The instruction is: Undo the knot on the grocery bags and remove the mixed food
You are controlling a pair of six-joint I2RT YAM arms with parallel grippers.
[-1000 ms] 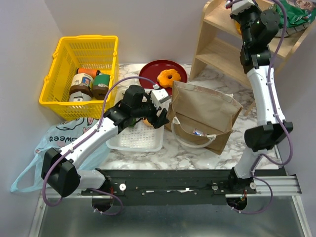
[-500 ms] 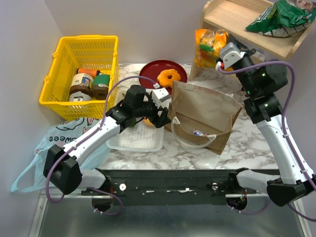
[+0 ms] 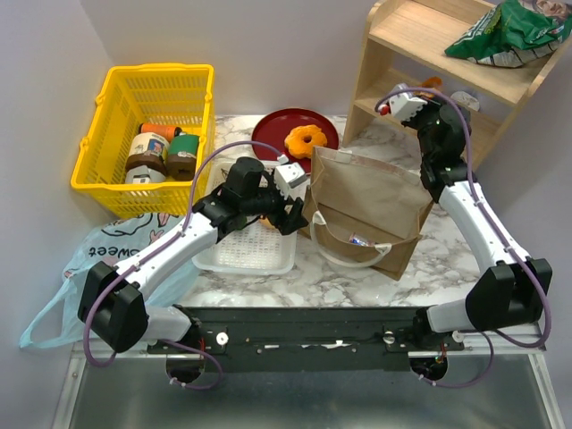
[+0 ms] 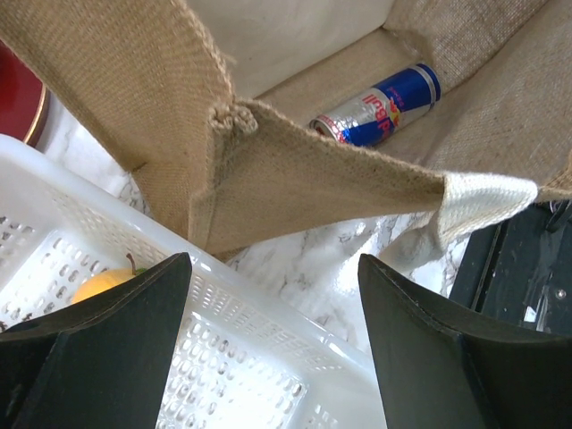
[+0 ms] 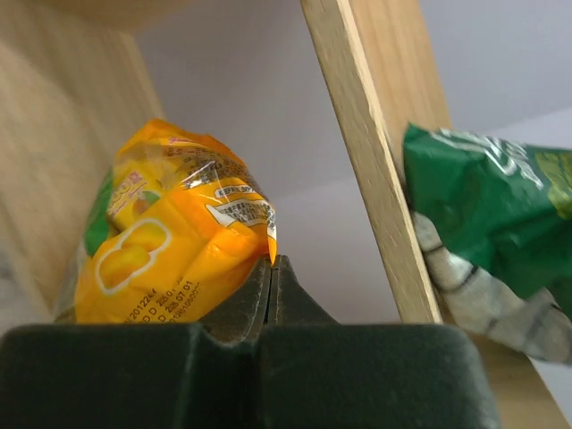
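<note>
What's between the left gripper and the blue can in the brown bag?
The brown bag's folded near wall stands between the left gripper and the blue can, which lies inside. The left wrist view shows it.

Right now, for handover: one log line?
left gripper open over white tray | right gripper shut on yellow-orange snack packet | blue can in brown bag

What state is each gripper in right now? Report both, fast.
Left gripper: jaws open, holding nothing.
Right gripper: jaws shut on the edge of the yellow-orange snack packet.
</note>
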